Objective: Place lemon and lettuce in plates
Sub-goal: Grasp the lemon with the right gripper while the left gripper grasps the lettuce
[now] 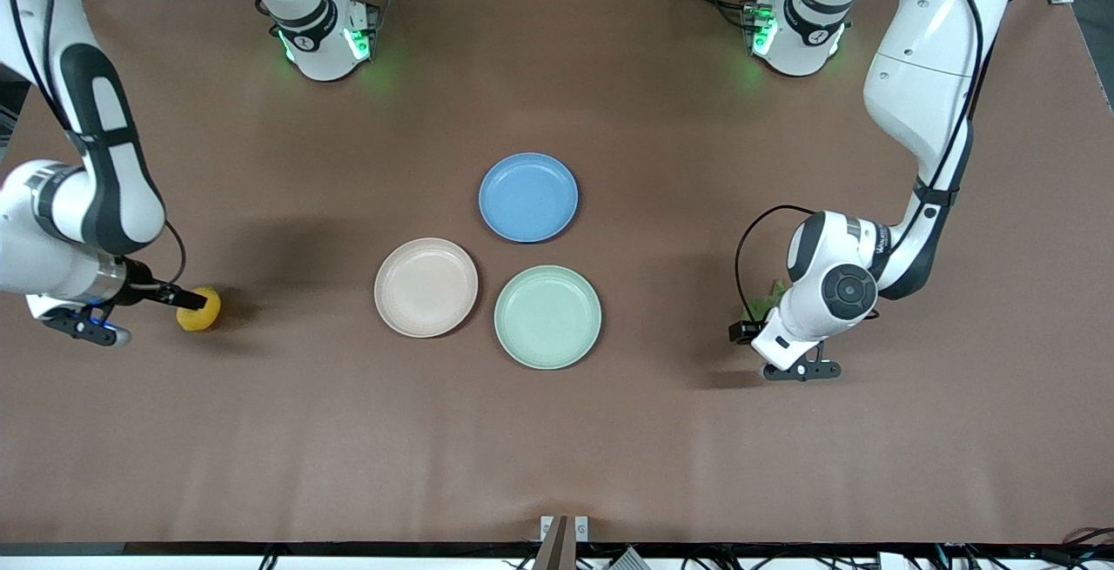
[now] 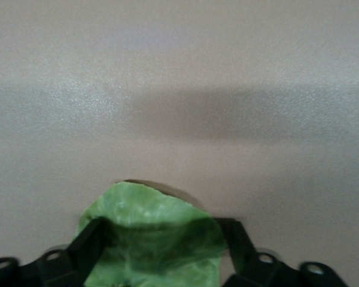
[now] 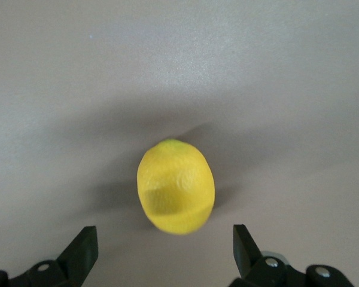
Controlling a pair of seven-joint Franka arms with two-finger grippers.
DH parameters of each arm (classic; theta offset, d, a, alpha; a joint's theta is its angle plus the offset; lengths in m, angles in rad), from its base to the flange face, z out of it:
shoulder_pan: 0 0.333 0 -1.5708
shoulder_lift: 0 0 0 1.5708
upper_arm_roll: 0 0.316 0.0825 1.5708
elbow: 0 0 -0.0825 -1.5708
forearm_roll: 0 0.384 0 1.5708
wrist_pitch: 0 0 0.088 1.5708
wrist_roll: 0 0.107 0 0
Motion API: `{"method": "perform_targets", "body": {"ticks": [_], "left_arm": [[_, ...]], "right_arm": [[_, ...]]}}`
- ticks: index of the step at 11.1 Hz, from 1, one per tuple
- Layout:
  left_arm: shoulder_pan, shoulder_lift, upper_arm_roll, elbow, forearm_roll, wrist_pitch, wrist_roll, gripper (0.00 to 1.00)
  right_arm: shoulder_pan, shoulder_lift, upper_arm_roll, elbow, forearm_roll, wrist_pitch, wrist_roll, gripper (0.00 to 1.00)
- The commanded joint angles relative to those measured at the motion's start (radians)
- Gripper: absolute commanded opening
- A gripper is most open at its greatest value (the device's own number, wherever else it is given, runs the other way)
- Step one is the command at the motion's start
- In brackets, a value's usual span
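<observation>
Front view: the small oval yellow lemon (image 1: 199, 308) lies on the brown surface (image 1: 557, 448) at the right arm's end, below the right pincer (image 1: 178, 298); the left pincer (image 1: 755, 326) hides most of the ruffled green lettuce leaf (image 1: 771, 298). The beige-pink plate (image 1: 426, 287) and mint-green plate (image 1: 547, 317) sit empty.

Left wrist view: fingers flank the lettuce (image 2: 152, 236), open.

Right wrist view: fingers stand wide, lemon (image 3: 176, 186) just ahead.

Both arms appear to be preparing to grasp; next, close and lift.

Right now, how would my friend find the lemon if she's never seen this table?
Start at the three plates in the middle of the brown table, then go toward the right arm's end from the beige-pink plate. There the lemon sits by the open right gripper. It's the only small, bright yellow thing.
</observation>
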Motion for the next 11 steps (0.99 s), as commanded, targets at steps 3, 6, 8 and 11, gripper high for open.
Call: {"method": "perform_targets", "body": {"ticks": [3, 6, 8, 11], "left_arm": [[0.01, -0.001, -0.001, 0.0, 0.032, 0.019, -0.012, 0.22], [0.004, -0.001, 0.0, 0.02, 0.032, 0.007, 0.019, 0.11], [-0.003, -0.008, 0.004, 0.066, 0.032, -0.08, 0.017, 0.0], [-0.008, -0.015, -0.001, 0.141, 0.02, -0.198, 0.014, 0.0]], "right_arm": [[0.011, 0.05, -0.001, 0.005, 0.017, 0.062, -0.005, 1.0], [-0.004, 0.096, -0.001, 0.005, 0.018, 0.099, -0.04, 1.0], [-0.004, 0.099, -0.001, 0.005, 0.018, 0.1, -0.04, 1.0], [-0.001, 0.102, -0.001, 0.005, 0.018, 0.1, -0.041, 1.0]]}}
